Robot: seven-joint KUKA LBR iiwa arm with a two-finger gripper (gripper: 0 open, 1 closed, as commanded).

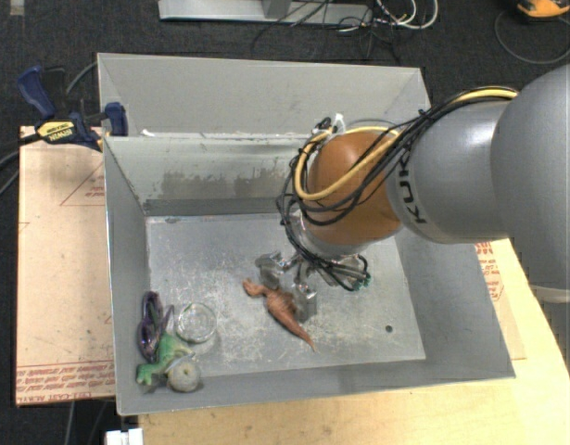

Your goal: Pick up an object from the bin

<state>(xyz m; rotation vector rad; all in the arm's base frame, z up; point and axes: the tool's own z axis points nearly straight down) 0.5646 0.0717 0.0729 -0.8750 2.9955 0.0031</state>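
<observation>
My gripper [286, 287] is low over the middle of the bin floor, its two grey fingers [269, 268] standing apart. An orange toy lizard [283, 310] lies stretched out on the floor, its head end at the left finger and its thin tail pointing to the lower right. The lizard's front part lies between and just under the fingertips. The fingers are spread on either side of it and are not pressed against it.
In the bin's lower left corner lies a small heap: a purple ring-shaped piece [151, 321], a clear round lid [195, 323], a green toy figure [160, 358] and a pale disc [183, 375]. The arm's orange cover and cables hang above the gripper.
</observation>
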